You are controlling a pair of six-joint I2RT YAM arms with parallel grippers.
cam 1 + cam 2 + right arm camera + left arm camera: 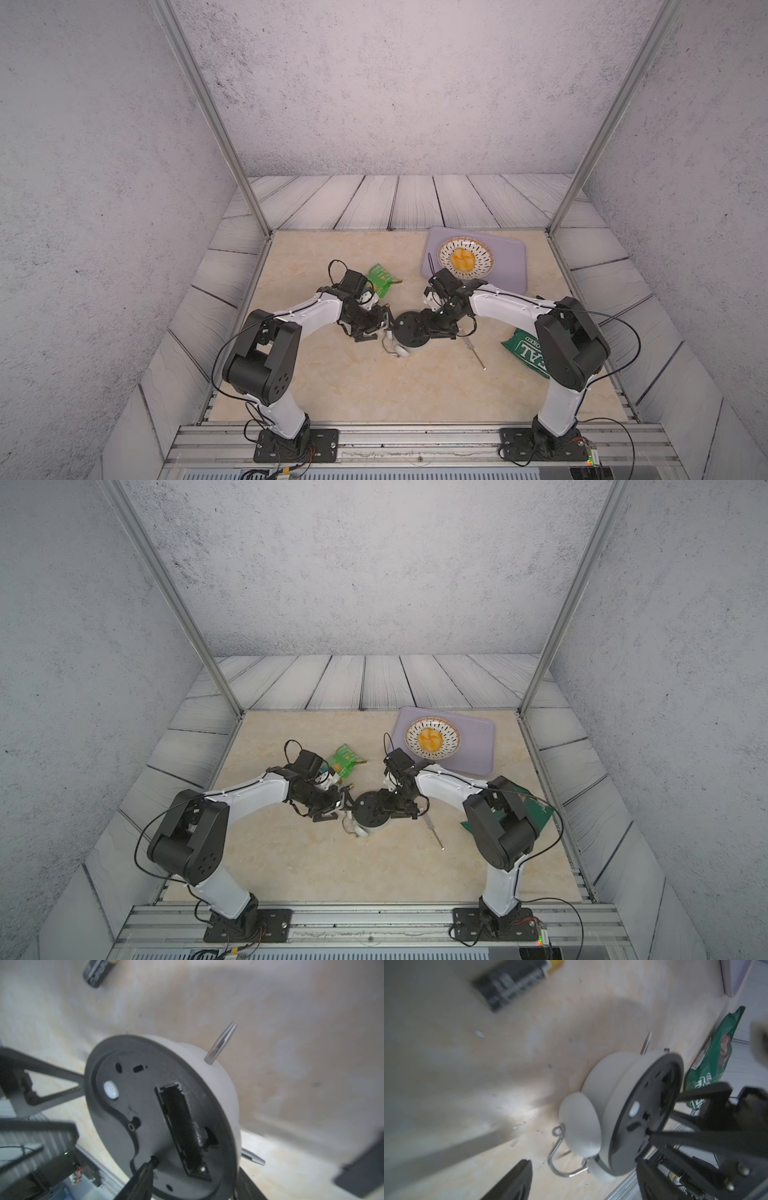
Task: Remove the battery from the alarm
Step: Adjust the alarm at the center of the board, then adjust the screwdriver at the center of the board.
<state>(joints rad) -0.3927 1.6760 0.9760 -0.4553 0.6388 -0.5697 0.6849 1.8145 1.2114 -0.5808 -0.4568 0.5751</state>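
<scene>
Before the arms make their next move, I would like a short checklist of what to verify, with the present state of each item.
1. The battery is out of the alarm clock: ok. The battery compartment looks empty, and the battery lies on the tabletop.
2. The left tool is open and holds nothing: ok.
3. The right tool is open: ok. One finger touches the black back of the alarm clock.
4. The alarm clock lies dial down: ok.
5. The screwdriver lies apart from the alarm clock: ok.
6. The compartment cover is located: cannot tell.
</scene>
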